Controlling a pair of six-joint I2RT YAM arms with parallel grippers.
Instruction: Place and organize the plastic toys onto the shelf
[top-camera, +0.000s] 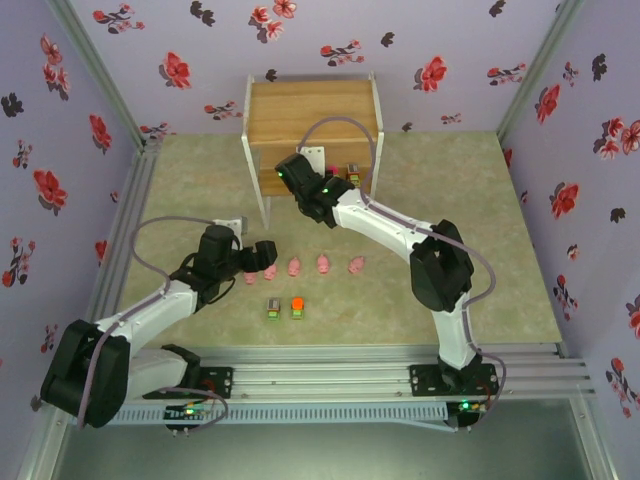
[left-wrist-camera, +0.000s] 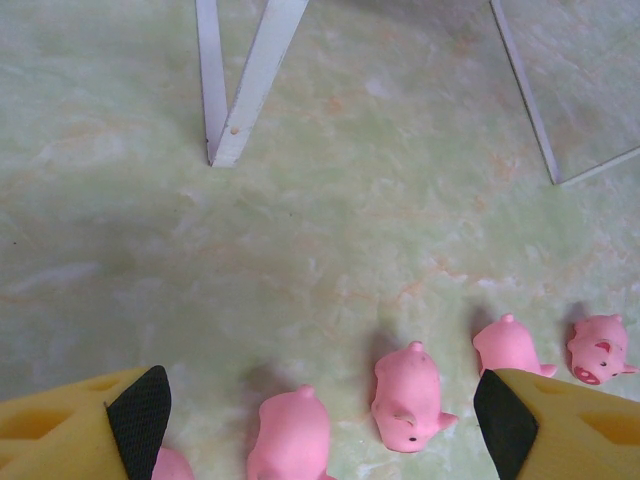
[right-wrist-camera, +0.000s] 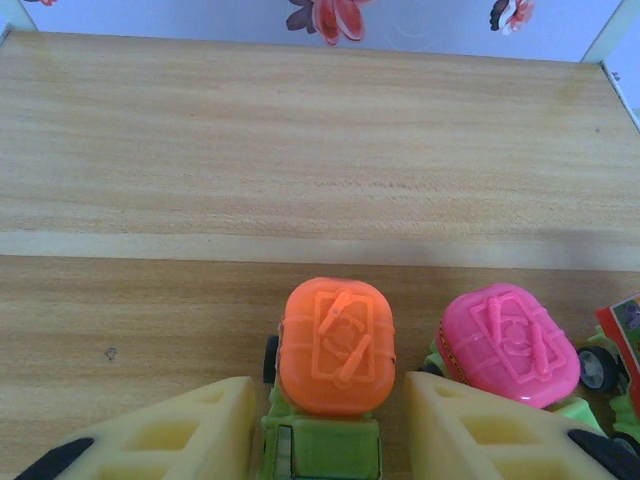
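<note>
Near side of the two-tier wooden shelf (top-camera: 310, 105): the left tool (left-wrist-camera: 320, 400) is spread open over rounded pink plastic pigs (left-wrist-camera: 410, 395) on the tabletop (left-wrist-camera: 300, 250). On the shelf board, an orange-topped green block (right-wrist-camera: 335, 345) is flanked by the right tool (right-wrist-camera: 325, 385); whether it is gripped cannot be told. Step judged: placing. Next move calls for release and a clean retreat.

Claw (right-wrist-camera: 328, 400) straddling orange-topped block (right-wrist-camera: 336, 345), pink-topped block (right-wrist-camera: 510, 343) beside
</note>
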